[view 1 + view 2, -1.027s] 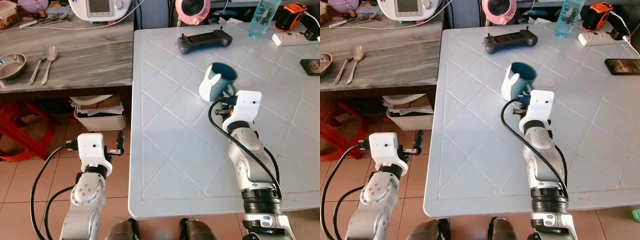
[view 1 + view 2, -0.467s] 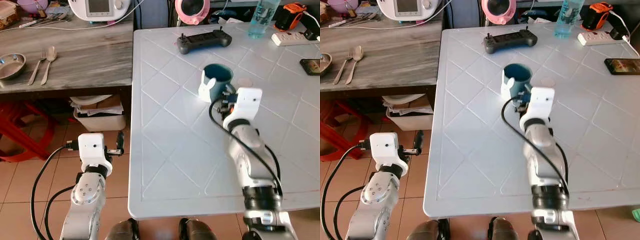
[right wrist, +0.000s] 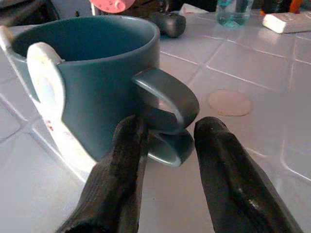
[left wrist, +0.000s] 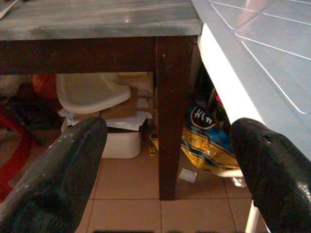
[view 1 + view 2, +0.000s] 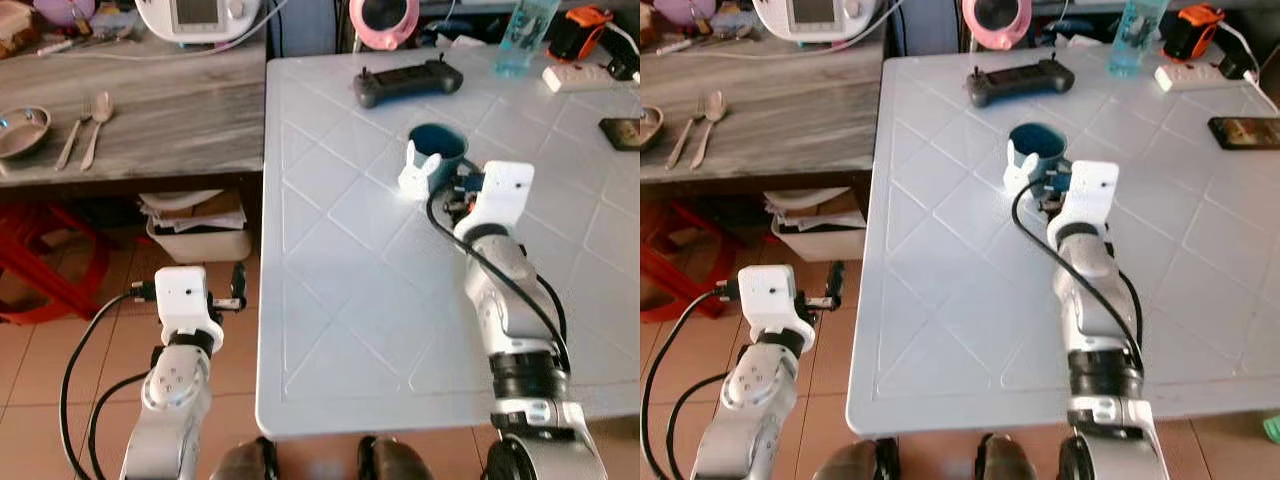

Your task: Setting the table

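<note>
Teal mug (image 3: 92,82) stands upright on white table (image 5: 340,300), near game controller (image 5: 408,80). My right gripper (image 3: 167,150) fingers apart, either side of handle, grip not closed. Mug looks ceramic: stiff, smooth, breakable, somewhat heavy. Handle is best hold. Left gripper (image 4: 160,160) open, idle beside table edge

Two tables: a white one (image 5: 350,300) at 3 o'clock, a grey wooden one (image 5: 160,120) at 10. One teal mug (image 5: 430,160) at centre. One fork (image 5: 75,140) and one spoon (image 5: 97,125) at 10. One metal bowl (image 5: 22,132) at 9. One controller (image 5: 408,80), one bottle (image 5: 520,40), one power strip (image 5: 585,75) toward 1.
</note>
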